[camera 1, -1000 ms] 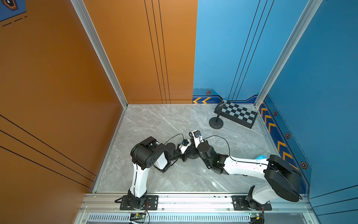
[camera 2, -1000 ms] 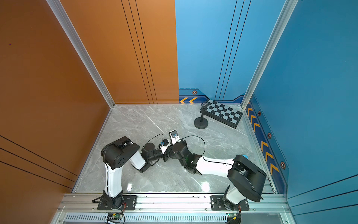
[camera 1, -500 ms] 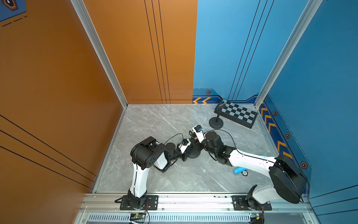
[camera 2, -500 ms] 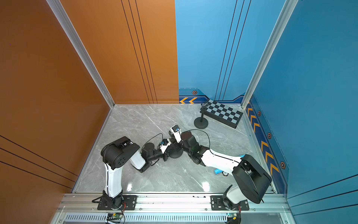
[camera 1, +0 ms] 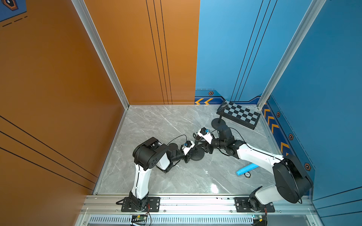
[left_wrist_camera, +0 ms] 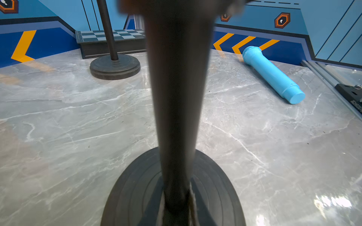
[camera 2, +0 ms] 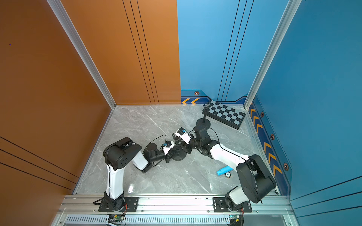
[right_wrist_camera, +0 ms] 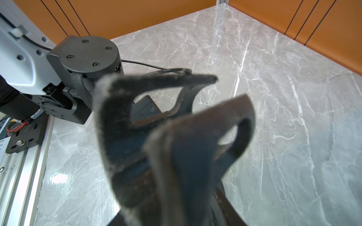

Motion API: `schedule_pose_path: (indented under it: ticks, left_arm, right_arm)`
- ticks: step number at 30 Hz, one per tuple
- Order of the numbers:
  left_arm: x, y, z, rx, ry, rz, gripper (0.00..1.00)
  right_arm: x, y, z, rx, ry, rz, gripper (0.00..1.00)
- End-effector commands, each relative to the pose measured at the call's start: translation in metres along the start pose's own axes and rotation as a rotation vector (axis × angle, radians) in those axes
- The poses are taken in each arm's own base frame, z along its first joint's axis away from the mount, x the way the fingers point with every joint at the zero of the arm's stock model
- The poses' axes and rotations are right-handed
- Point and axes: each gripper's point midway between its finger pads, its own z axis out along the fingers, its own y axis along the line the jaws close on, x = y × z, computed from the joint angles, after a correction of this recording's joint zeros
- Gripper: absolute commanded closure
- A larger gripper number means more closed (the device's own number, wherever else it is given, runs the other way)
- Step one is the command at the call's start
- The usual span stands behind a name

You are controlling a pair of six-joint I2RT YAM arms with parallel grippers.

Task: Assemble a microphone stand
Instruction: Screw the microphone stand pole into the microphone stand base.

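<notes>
Both top views: stand base (camera 1: 196,155) sits mid tabletop (camera 1: 156,127), with left gripper (camera 1: 193,151) and right gripper (camera 1: 202,146) both on it. Blue microphone (camera 1: 247,169) lies well apart.
Left wrist: fingers (left_wrist_camera: 193,203) clamped on the pole (left_wrist_camera: 176,97), just above the base.
Right wrist: fingers (right_wrist_camera: 109,127) blurred, can't tell if apart or gripping.

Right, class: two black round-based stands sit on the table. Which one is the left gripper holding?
The middle stand, its pole clamped in the left gripper. The far stand stands free beside the checkerboard.
</notes>
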Motion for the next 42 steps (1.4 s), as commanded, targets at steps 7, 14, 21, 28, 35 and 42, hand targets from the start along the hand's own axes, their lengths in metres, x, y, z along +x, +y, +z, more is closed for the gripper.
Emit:
schedule_pose_path:
  ticks: [7, 14, 21, 28, 35, 42]
  left_arm:
    - [0.055, -0.021, -0.004, 0.103, 0.163, -0.119, 0.84]
    - [0.053, -0.021, -0.004, 0.108, 0.159, -0.129, 0.84]
    - [0.053, -0.019, -0.003, 0.111, 0.158, -0.158, 0.84]
    - [0.053, -0.012, -0.004, 0.074, 0.159, -0.159, 0.82]
    - [0.057, 0.011, -0.008, -0.065, 0.173, -0.169, 0.81]
    - [0.056, 0.013, -0.008, -0.079, 0.173, -0.174, 0.8]
  right_arm:
    - [-0.011, -0.012, -0.001, -0.011, -0.006, -0.048, 0.51]
    - [-0.018, -0.015, 0.004, -0.017, -0.021, -0.091, 0.56]
    - [-0.016, -0.014, 0.007, -0.045, -0.027, -0.092, 0.65]
    - [-0.015, -0.035, 0.004, 0.125, -0.062, -0.061, 0.96]
    - [0.011, -0.058, -0.02, 0.8, -0.135, 0.09, 1.0]
    - [0.025, -0.039, -0.01, 0.864, -0.171, 0.17, 1.0]
